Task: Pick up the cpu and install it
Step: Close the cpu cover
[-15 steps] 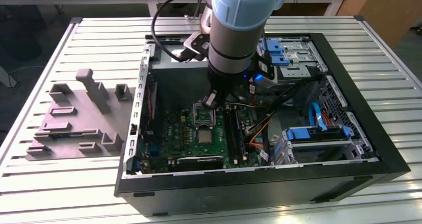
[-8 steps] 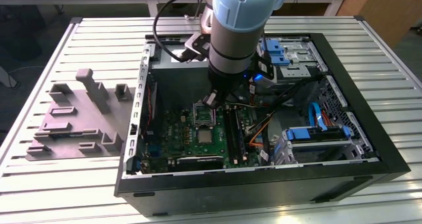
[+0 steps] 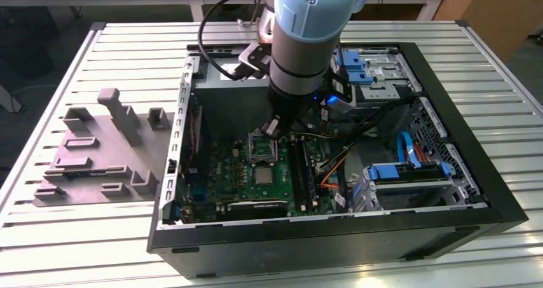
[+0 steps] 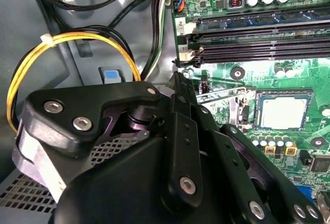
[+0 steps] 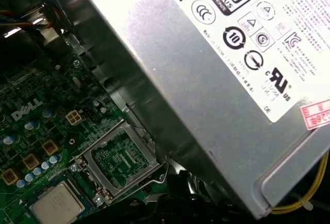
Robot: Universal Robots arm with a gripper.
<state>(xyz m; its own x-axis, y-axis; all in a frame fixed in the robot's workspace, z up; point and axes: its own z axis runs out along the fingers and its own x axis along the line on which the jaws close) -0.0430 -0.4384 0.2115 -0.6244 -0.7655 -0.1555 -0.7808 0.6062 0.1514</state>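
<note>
Cpu [image 4: 281,112] already seated in socket on motherboard [image 3: 254,173], silvery top up, load frame [image 5: 119,158] hinged open beside it. Gripper [image 3: 273,128] hovers over frame; fingers closed. Nothing visibly held.

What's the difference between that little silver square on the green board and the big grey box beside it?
The cpu is a small, thin, plain silvery square lying flat in the green board. The power-supply box is far larger and bulkier, rises above the board, and has a white label with printed marks. Both have pale grey metal surfaces.
</note>
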